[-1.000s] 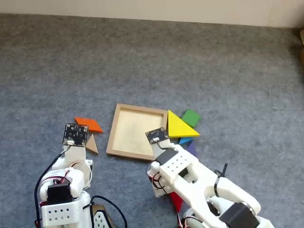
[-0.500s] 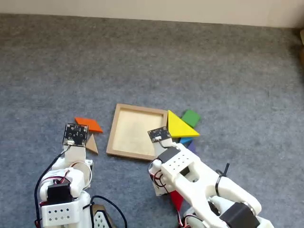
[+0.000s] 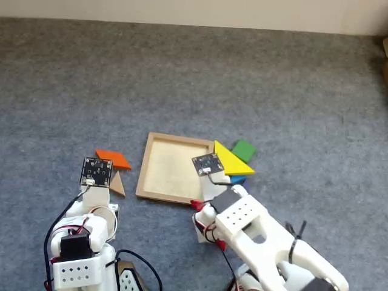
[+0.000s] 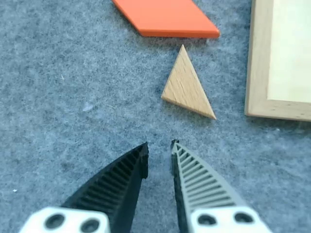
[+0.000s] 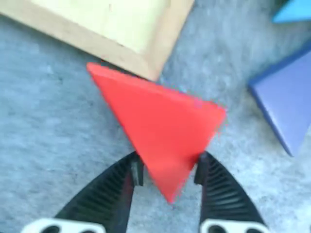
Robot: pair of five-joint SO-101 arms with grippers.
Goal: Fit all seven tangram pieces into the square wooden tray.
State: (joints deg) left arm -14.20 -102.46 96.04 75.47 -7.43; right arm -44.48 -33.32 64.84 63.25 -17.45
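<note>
The square wooden tray (image 3: 173,168) lies mid-table with nothing in it; its corner (image 5: 116,29) is just ahead of my right gripper (image 5: 167,167). That gripper is closing on a red triangle (image 5: 163,121), just off the tray's near right corner. A yellow triangle (image 3: 229,159), a green piece (image 3: 244,149) and a blue piece (image 3: 237,179) lie by the tray's right side, with a purple piece (image 5: 286,87) near them. Left of the tray are an orange parallelogram (image 4: 165,17) and a small wooden triangle (image 4: 187,87). My left gripper (image 4: 159,148) sits short of that triangle, open by a narrow gap and holding nothing.
Grey carpet covers the table, with wide free room beyond the tray toward the far wall. The right arm (image 3: 254,230) hangs over the carpet just off the tray's near right corner. The left arm (image 3: 85,236) stands at the near left.
The right arm has moved forward toward the tray's near right corner, closing on the red triangle. The left arm has not moved.
</note>
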